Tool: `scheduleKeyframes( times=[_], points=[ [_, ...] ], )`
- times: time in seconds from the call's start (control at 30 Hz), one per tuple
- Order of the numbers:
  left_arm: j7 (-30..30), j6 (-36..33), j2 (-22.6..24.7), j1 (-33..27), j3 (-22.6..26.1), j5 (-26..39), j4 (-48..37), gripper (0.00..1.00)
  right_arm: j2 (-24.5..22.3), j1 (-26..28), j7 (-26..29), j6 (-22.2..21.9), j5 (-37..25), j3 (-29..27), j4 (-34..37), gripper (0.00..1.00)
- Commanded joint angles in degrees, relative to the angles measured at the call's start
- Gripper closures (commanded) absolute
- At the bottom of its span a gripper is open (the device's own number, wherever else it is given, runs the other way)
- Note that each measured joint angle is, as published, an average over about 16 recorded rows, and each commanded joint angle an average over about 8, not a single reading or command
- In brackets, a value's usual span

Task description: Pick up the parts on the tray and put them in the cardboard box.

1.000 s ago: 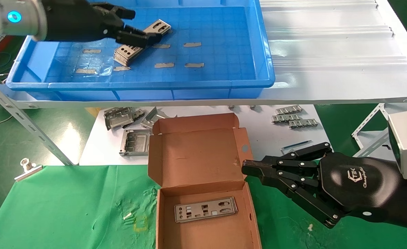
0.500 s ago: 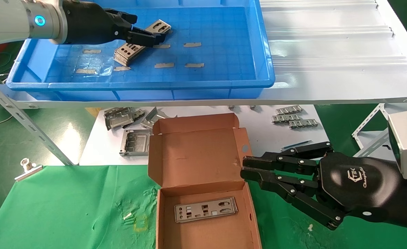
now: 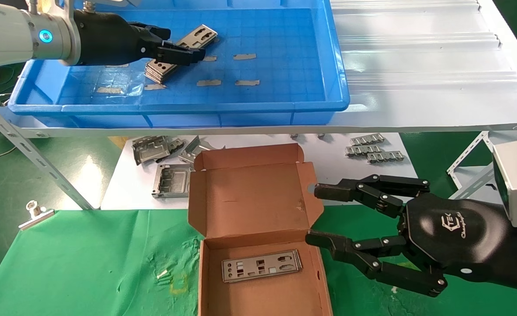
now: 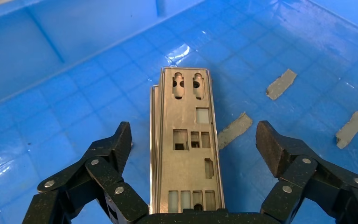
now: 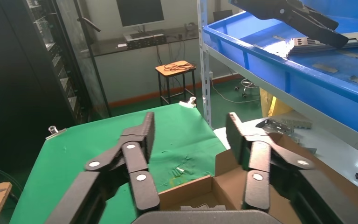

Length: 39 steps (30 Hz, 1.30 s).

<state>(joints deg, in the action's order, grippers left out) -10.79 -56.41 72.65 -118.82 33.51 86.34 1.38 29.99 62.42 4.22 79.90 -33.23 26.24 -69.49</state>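
The likeliest fault was a double pick: the left claw (image 4: pixel 193 140) stood spread open with one finger on each long side of a stack of parts (image 4: pixel 186 154) in the tray (image 3: pixel 285 105), and closing there could have caught two or three plates at once, or let the thin top plate tip and slip out edgewise. How many plates lay in the stack could not be told for sure; the head view suggested several, slightly fanned. Each part was a thin, flat, long silver plate punched with rectangular windows and two slotted holes at its far end. The stack lay toward the left of the blue tray among scraps of tape (image 3: pixel 244 56). One plate (image 3: pixel 261 265) already lay flat in the cardboard box (image 3: pixel 249 193) on the green-covered table (image 3: pixel 78 259). The right claw (image 3: pixel 313 215) waited open and empty just beside the box's right edge
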Motion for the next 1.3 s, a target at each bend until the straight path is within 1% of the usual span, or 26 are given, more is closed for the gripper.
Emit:
scheduleKeyframes(
  times=[0.03, 1.3],
  points=[
    [0.2, 0.0, 0.0, 0.0, 0.0, 0.0, -0.2, 1.00, 0.0, 0.0, 0.0, 0.0, 0.0, 0.0, 0.0, 0.00],
    [3.8, 2.6, 0.1, -0.2, -0.7, -1.0, -0.8, 1.00, 0.0, 0.0, 0.0, 0.0, 0.0, 0.0, 0.0, 0.00]
  ],
)
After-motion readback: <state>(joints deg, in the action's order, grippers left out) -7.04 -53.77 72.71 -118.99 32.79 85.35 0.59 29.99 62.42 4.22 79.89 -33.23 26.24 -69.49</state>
